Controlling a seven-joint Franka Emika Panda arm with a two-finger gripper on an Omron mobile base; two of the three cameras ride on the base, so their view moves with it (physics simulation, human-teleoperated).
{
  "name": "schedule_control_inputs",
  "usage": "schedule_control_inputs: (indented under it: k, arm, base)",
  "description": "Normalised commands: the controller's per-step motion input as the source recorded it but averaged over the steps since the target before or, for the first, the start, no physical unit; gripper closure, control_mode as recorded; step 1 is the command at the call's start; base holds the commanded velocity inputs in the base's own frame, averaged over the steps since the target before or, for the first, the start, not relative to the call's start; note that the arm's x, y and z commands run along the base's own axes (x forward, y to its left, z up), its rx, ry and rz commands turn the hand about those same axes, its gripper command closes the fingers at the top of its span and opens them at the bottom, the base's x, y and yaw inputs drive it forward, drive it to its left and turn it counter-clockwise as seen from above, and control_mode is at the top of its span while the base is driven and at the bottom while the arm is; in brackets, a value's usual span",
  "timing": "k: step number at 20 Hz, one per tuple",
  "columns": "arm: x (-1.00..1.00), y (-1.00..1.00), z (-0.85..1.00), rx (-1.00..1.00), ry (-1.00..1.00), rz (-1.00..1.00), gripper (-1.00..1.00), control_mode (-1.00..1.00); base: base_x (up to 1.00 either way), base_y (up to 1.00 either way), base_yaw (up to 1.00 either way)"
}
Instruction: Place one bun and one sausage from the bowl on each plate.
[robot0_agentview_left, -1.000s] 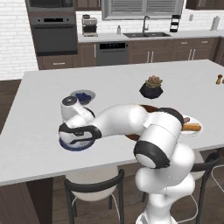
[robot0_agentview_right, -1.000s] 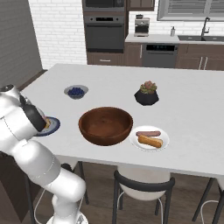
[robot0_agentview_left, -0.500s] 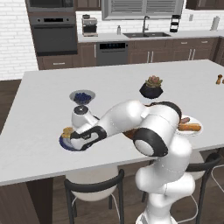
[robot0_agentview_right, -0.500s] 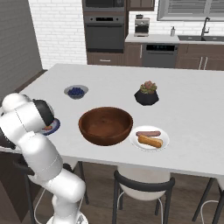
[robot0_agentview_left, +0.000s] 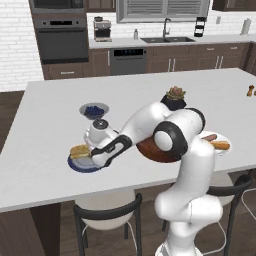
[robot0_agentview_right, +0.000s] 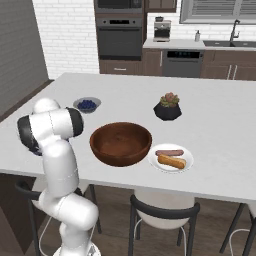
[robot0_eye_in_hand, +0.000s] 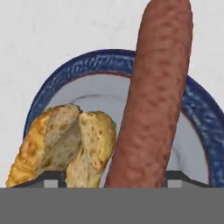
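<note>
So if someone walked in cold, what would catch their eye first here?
Probably the sausage looming in the hand view, across the blue plate beside a split bun. Next, the white arm bent low over that plate at the counter's near left edge, then the big wooden bowl beside the white plate.

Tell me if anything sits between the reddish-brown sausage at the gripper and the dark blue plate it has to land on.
Nothing visible does. The reddish-brown sausage hangs over the bare grey-blue centre of the dark blue plate; the golden-tan split bun lies beside it, not under it.
</note>
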Motion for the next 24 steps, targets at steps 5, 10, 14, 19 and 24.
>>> schedule_control_inputs:
  k: [5,10,14,19,24]
  arm:
    - [-0.34,0.13,0.91,0.0,-0.05,-0.07,-1.0,-1.0]
    - [-0.84,-0.8,1.0,0.1,-0.19,-0.13,-1.0,-1.0]
    - [-0.93,-1.0,1.0,0.2,-0.24,-0.12,-1.0,-1.0]
    - [-0.79,-1.0,1.0,0.31,-0.27,-0.1,-1.0,-1.0]
    - [-0.65,-1.0,1.0,0.39,-0.29,-0.07,-1.0,-1.0]
  base:
    - [0.0,0.0,0.0]
    - [0.0,0.0,0.0]
    - [0.0,0.0,0.0]
    - [0.0,0.0,0.0]
    - [0.0,0.0,0.0]
